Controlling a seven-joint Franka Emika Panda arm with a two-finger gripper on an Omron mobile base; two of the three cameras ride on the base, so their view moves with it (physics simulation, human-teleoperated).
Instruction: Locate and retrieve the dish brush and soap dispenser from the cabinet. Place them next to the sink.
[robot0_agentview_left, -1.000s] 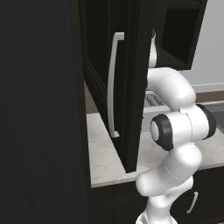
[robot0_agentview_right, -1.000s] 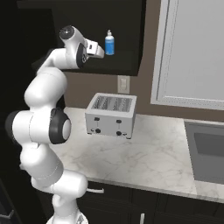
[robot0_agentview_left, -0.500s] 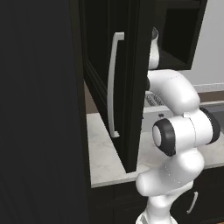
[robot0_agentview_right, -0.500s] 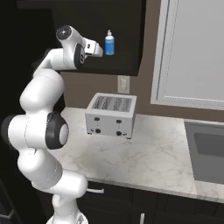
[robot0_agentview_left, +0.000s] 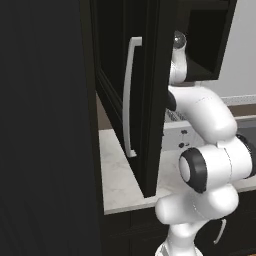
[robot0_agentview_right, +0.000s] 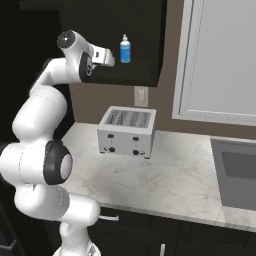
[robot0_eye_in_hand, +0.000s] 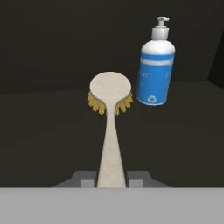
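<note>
Tan dish brush (robot0_eye_in_hand: 110, 116) clamped in jaws, blue soap dispenser (robot0_eye_in_hand: 155, 70) beside

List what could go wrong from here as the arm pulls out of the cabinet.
The gripper is shut on the dish brush at the very end of its handle, so the long brush might pivot or slip. The soap dispenser stands upright just beside the brush head; a sideways swing could topple it. The open cabinet door hangs near the arm and could be struck.

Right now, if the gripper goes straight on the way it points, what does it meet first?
The gripper holds the dish brush, whose head leads. Beyond looks like the dark cabinet's back; the soap dispenser stands right of that line, though depth is unclear.
</note>
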